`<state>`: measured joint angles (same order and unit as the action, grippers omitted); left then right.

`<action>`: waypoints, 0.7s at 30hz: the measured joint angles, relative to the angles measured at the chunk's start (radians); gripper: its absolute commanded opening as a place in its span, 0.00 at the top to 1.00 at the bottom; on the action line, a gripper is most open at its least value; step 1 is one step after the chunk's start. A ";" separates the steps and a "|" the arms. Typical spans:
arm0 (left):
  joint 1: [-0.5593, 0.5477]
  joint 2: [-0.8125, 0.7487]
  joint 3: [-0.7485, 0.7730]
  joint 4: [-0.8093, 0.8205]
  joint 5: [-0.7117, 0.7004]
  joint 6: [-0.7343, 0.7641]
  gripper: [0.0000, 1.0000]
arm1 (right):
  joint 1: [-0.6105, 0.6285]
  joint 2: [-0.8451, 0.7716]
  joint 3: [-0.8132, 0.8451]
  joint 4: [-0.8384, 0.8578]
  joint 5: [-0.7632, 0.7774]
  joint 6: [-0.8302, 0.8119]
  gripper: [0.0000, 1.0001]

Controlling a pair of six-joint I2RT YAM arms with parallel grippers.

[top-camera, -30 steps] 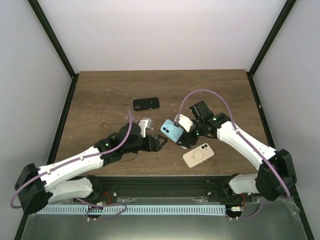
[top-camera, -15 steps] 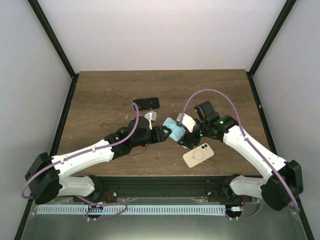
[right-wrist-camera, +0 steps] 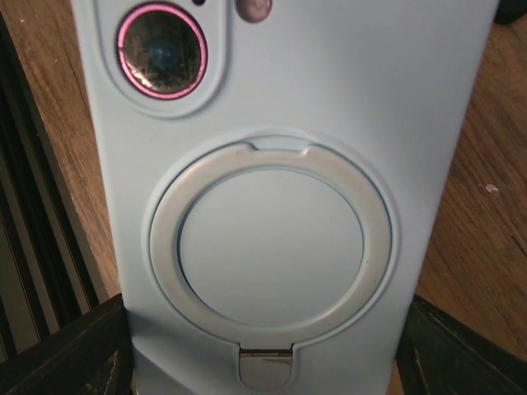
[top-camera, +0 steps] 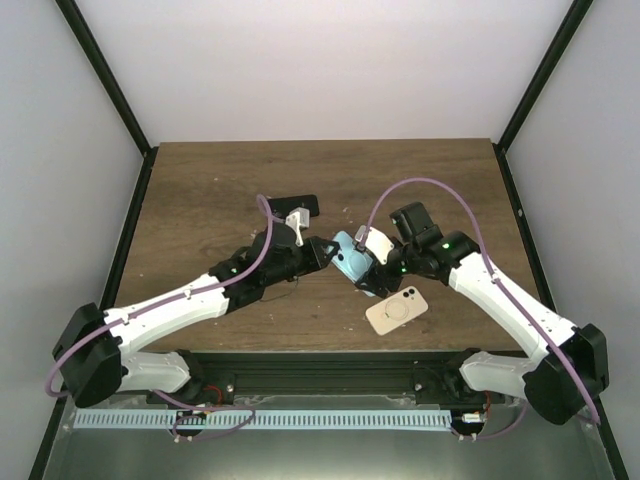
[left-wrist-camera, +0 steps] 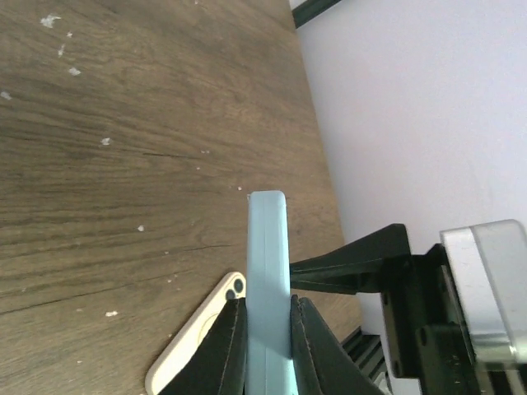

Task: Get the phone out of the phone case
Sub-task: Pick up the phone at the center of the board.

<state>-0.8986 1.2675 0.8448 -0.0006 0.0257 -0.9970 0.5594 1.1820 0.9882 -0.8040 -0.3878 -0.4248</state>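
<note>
There are three phones: blue [top-camera: 350,262], cream [top-camera: 397,310], black [top-camera: 308,204].

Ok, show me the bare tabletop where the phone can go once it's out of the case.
Bare: the table's far right corner, the far left strip beside the black phone, and the near-edge patch left of the cream phone. Crowded: the middle, where the left gripper and right gripper both clamp the blue-cased phone.

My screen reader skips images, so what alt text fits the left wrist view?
The left gripper pinches a light blue phone case, seen edge-on, between two black fingers, over a wooden table. A cream phone lies on the table at lower left.
</note>
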 measured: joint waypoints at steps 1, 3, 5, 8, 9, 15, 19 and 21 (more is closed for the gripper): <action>0.001 0.002 0.006 0.006 0.007 -0.004 1.00 | 0.000 0.001 0.000 0.000 0.003 0.001 0.36; 0.002 0.003 0.014 0.004 0.011 -0.001 1.00 | 0.000 0.001 0.003 0.000 0.003 0.002 0.20; 0.010 0.001 0.019 0.000 0.016 -0.001 1.00 | -0.001 0.003 0.018 -0.005 0.006 0.003 0.01; 0.029 -0.024 0.020 -0.038 0.008 0.005 1.00 | 0.002 0.007 0.055 -0.008 -0.003 0.004 0.00; 0.039 -0.037 0.020 -0.069 -0.002 0.005 1.00 | 0.003 0.007 0.079 -0.007 -0.006 0.003 0.00; 0.114 -0.152 0.023 -0.276 -0.121 -0.076 1.00 | 0.021 0.028 0.168 0.026 0.030 -0.006 0.07; 0.134 -0.194 0.069 -0.426 -0.217 -0.183 1.00 | 0.107 0.101 0.180 0.061 0.161 -0.037 0.14; 0.137 -0.196 0.103 -0.481 -0.248 -0.232 1.00 | 0.162 0.132 0.181 0.079 0.228 -0.056 0.18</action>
<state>-0.7616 1.0710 0.9478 -0.4812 -0.2222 -1.2293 0.7212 1.3144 1.1690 -0.7246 -0.1596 -0.4808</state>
